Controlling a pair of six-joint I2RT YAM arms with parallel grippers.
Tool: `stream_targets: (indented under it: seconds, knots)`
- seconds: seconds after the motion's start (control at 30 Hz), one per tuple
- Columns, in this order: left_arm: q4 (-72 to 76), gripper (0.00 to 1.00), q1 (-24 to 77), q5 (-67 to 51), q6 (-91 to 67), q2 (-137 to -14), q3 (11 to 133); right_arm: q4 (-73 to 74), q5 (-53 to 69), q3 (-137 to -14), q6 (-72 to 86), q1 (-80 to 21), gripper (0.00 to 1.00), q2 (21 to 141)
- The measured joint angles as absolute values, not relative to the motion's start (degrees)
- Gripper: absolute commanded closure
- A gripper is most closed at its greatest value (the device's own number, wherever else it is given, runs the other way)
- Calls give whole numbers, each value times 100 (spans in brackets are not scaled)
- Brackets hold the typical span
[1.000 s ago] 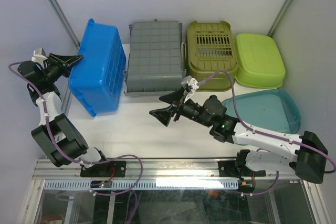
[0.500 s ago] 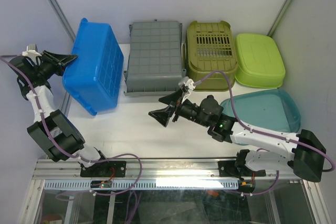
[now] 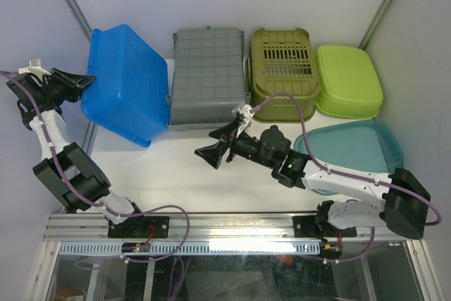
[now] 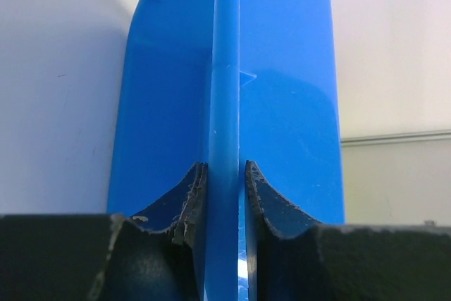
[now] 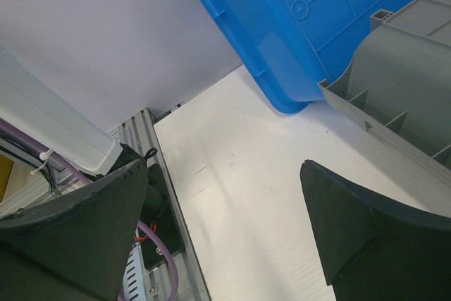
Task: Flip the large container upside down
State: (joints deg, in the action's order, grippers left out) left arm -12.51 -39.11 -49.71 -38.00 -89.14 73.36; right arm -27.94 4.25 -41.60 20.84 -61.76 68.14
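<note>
- The left end effector [image 3: 82, 84] is clamped on the rim of the blue bin [image 3: 127, 82] — it leans at the back left of the desk [image 3: 176, 174], bottom mostly up.
- The right end effector [image 3: 211, 154] is wide apart and holds nothing.
- The flip looks nearly done — next, lay the bin flat and let go.

Five plastic containers are in view: one blue bin [image 3: 127, 82], one grey crate [image 3: 208, 75], one olive basket [image 3: 282, 68], one lime-green tub [image 3: 349, 81] and one teal tub [image 3: 359, 147]. There are two grippers, the left gripper [image 3: 87, 81] and the right gripper [image 5: 222, 174].
</note>
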Motion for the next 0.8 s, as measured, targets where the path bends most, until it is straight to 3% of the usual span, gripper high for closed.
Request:
stream_targets:
  seconds: [0.17, 0.47, 0.8]
  knots:
    - [-1256, 100, -3911, -4930, -3743, -8927, 7345, -2797, 421, -4191, 2084, -6176, 6, 6895]
    - [-1382, 57, -3918, -4497, -3330, -9105, 7487, -2797, 408, -4191, 2084, -6176, 6, 6904]
    - [-1872, 32, -3942, -3763, -2534, -9288, 7441, -2799, 405, -4191, 2084, -6176, 6, 6908]
